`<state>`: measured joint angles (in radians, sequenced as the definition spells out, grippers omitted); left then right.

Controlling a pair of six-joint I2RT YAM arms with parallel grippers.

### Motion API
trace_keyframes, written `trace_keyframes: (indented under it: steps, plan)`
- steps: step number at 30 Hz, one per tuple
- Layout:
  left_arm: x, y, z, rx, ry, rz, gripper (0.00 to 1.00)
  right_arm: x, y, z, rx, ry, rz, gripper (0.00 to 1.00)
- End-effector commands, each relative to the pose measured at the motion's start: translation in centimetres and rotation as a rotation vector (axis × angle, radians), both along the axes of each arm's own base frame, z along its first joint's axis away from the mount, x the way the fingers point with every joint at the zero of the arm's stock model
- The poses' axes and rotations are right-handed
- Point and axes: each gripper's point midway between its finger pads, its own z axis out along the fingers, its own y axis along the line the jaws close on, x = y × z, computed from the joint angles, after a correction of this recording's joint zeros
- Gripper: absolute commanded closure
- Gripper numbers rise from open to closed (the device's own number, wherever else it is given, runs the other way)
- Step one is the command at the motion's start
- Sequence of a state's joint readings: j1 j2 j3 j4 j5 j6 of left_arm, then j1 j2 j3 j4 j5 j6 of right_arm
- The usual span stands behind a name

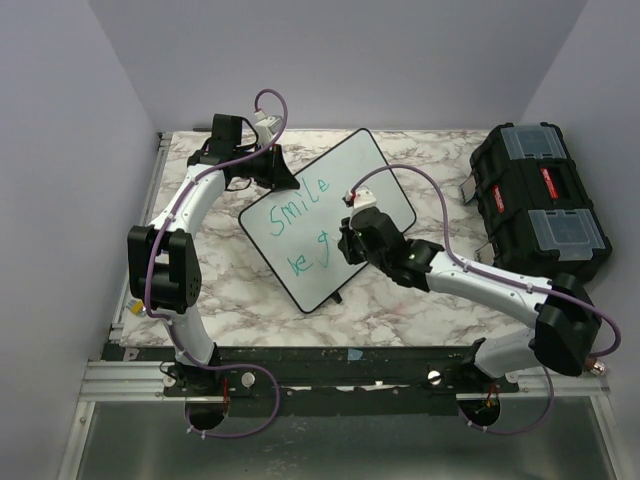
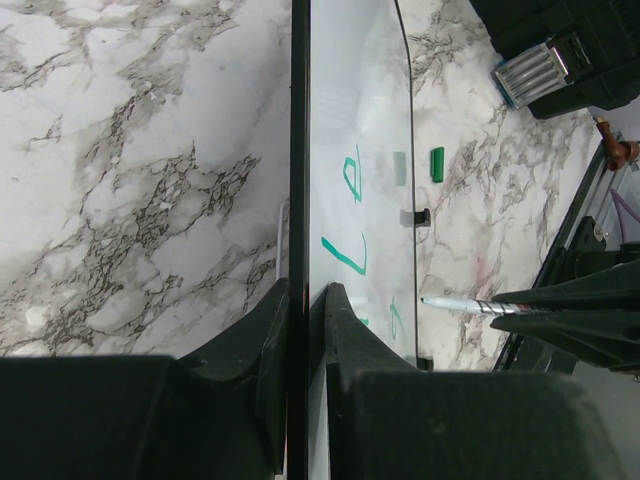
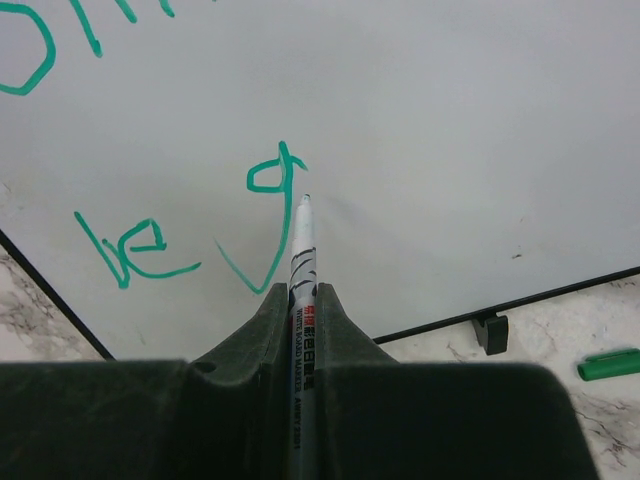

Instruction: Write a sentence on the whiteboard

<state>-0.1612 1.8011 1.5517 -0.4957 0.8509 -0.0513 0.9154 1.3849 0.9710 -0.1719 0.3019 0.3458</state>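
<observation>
Marble table (image 1: pixel 420 300) carries the whiteboard (image 1: pixel 375 180), centre frame. Left gripper (image 2: pixel 307 295), closed on its upper-left edge, steadies it; right gripper (image 3: pixel 303 292) clamps the marker (image 3: pixel 300 235), tip beside the unfinished sentence (image 1: pixel 300 205).
</observation>
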Motion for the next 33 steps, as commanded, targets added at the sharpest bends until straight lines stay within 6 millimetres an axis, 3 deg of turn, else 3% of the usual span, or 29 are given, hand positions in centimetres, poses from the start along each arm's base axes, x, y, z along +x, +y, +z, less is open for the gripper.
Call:
trace_keyframes:
  steps: [1,15,23,33]
  plan:
    - [0.6,0.4,-0.2,0.068,-0.114,-0.014,1.0,2.0,0.9,1.7,0.019,-0.065,-0.042,0.99]
    - [0.6,0.5,0.0,0.07,-0.121,-0.014,1.0,4.0,1.6,0.3,-0.045,-0.077,-0.085,0.99]
    - [0.7,0.4,0.0,0.07,-0.121,-0.015,1.0,3.4,1.4,-1.7,-0.067,-0.034,-0.078,0.99]
    - [0.6,0.5,0.2,0.069,-0.122,-0.015,1.0,1.7,0.7,-2.4,-0.053,0.019,-0.06,0.99]
